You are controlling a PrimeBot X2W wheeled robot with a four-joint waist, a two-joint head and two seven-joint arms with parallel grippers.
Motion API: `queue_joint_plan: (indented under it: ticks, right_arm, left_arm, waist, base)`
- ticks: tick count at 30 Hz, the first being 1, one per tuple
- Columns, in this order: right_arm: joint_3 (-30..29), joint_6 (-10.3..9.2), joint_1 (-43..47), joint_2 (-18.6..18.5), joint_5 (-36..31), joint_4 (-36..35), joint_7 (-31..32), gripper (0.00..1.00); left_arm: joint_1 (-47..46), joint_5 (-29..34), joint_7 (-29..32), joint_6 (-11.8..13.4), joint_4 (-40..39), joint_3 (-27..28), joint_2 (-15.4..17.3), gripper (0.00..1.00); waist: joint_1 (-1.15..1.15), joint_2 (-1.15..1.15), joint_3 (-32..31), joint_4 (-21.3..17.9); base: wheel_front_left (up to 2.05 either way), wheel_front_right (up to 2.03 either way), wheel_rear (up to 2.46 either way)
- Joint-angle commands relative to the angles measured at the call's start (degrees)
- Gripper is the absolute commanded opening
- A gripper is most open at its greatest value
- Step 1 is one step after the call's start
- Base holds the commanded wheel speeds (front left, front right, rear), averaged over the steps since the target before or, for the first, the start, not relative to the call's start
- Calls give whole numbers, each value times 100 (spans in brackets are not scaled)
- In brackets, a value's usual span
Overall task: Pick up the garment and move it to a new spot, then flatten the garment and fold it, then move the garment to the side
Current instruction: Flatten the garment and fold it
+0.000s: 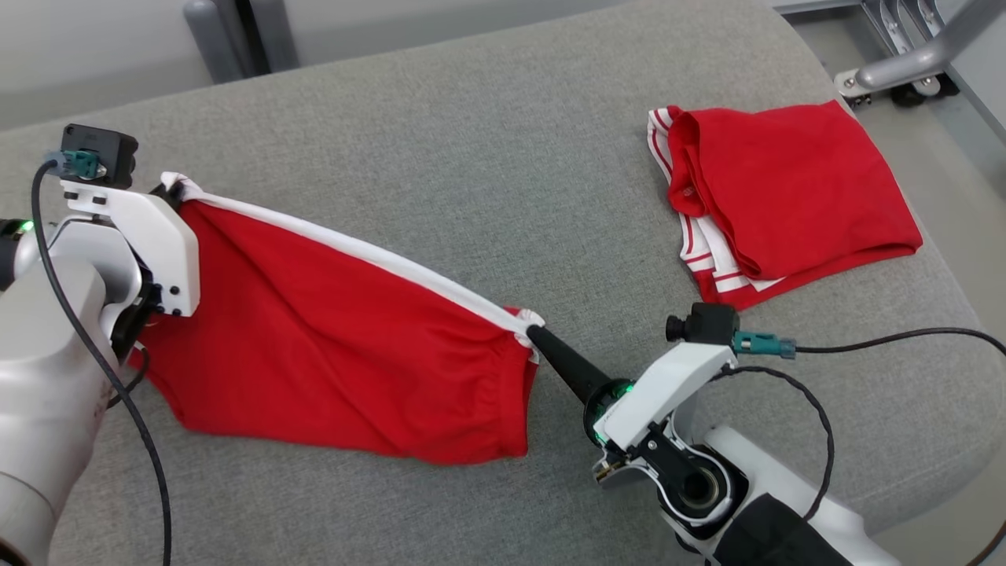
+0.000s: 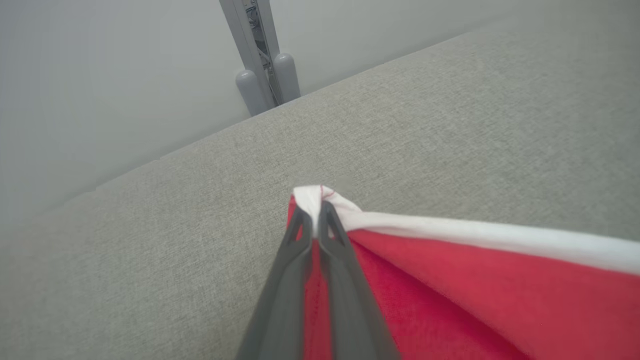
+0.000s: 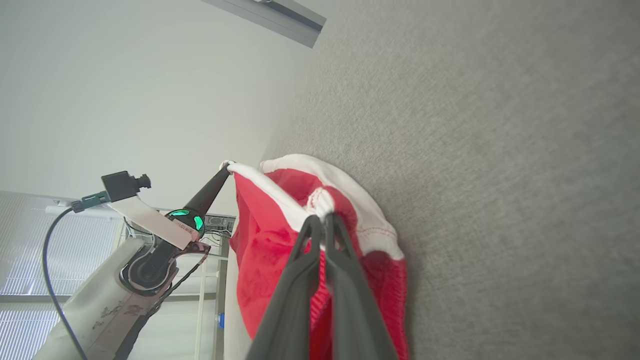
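Left hand point(image 1: 174, 189): fingers pressed together, pinching one end of the white band point(image 1: 354, 250) of the garment point(image 1: 330, 346). Left wrist view confirms it: the band corner point(image 2: 320, 196) is bunched between the two dark fingers point(image 2: 285, 270), with a bit of white poking out past the tips.

The garment is red and sits left of centre on the grey fabric worktop point(image 1: 503, 141). It is strung between the two hands. The band runs taut and straight from upper left down to lower right. The red body hangs below the band, creased near the right end. Its lower edge looks to be down on the worktop, but I cannot tell for sure.

Right hand point(image 1: 534, 334): closed as well, with the tip clamped on the other end of the band. In the right wrist view the fingers point(image 3: 350, 280) are squeezed on a gathered knot of white hem point(image 3: 322, 200), and the garment opening gapes beyond it. The left hand point(image 3: 227, 167) shows at the far end of the same band.

A black cable point(image 1: 864, 338) loops off the right wrist camera.

Far right: a folded red garment point(image 1: 786, 189) with white-striped trim lies flat near the worktop's right edge, well apart from the held one.

A metal frame point(image 1: 912, 63) stands off the worktop at the top right corner.
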Motion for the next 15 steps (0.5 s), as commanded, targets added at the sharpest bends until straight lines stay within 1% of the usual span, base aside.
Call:
queue_joint_plan:
  ticks: [1,6,9,15]
  right_arm:
    - [-41,3,-69,1,-29,11,-58,0]
    - [-62,3,-177,82,-63,49,-135,0]
    - [-58,3,-246,103,-58,105,-142,0]
    - [-1,3,-240,150,-5,230,-27,0]
  left_arm:
    - [-133,28,-43,-8,86,-5,7,0]
    - [-253,68,-129,-21,322,-39,-27,0]
    - [-319,93,-78,-47,435,-81,-56,0]
    - [-320,150,-66,58,584,-150,-74,0]
  waist:
    - [0,0,94,-59]
    - [0,0,276,-120]
    - [0,0,367,-138]
    - [0,0,440,-147]
  base:
    - [0,0,0]
    - [0,0,0]
    - [0,0,0]
    - [0,0,0]
